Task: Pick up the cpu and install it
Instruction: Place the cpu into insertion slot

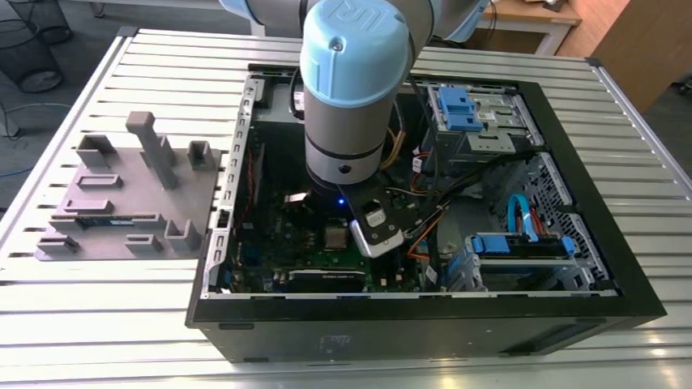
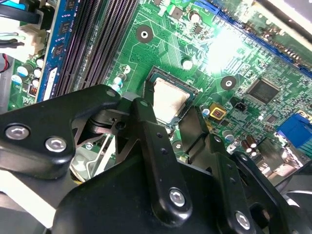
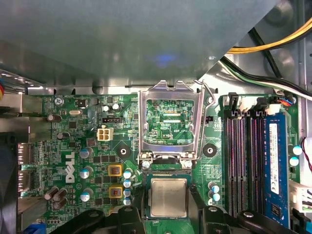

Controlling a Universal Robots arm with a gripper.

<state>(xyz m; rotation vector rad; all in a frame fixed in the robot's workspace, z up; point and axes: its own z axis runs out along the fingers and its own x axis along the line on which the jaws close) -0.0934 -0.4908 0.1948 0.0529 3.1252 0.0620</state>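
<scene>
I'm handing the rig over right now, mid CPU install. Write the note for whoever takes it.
Hand: open, low over the motherboard inside the computer case, one finger on either side of the cpu, not gripping it.
Cpu: lies in its socket, silver top up.
Done: cpu brought over and set in the socket.
Left: the socket frame stands flipped open, not closed over the cpu. Whether the chip sits fully flush cannot be told.
</scene>
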